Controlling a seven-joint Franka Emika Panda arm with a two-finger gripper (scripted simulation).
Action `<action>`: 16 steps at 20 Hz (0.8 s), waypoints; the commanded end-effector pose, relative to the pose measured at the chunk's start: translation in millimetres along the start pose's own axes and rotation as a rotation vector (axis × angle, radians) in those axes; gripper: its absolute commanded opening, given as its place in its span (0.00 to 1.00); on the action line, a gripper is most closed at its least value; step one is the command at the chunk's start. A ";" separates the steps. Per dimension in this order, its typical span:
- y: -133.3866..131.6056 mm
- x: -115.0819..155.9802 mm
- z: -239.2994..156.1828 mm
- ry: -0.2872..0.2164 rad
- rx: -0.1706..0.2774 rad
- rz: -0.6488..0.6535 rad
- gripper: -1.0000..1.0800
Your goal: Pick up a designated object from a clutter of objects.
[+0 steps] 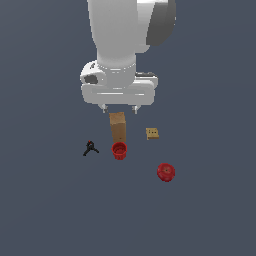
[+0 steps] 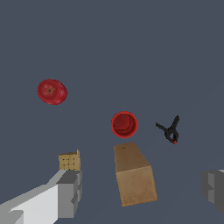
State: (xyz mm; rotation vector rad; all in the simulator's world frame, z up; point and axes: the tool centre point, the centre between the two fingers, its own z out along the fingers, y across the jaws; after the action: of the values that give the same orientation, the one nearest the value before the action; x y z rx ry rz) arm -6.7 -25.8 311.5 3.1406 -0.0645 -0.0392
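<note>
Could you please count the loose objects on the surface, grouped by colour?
Red: 2, the round red object and the red cup
Brown or tan: 2, the tall brown box and the small tan block
Black: 1, the clamp
Total: 5

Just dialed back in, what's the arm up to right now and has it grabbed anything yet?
Nothing is grabbed yet. The gripper hangs open and empty above the tall brown box, its fingers spread wide in the wrist view. On the surface around the box lie a red cup, a small tan block and a black clamp. The red round object to be picked sits apart, toward the exterior view's right, untouched.
</note>
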 end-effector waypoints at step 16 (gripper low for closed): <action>5.1 0.1 -10.0 0.016 -0.033 -0.035 0.96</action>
State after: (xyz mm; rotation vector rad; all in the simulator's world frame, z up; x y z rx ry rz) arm -7.4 -31.8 322.5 3.1092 -0.0077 -0.0136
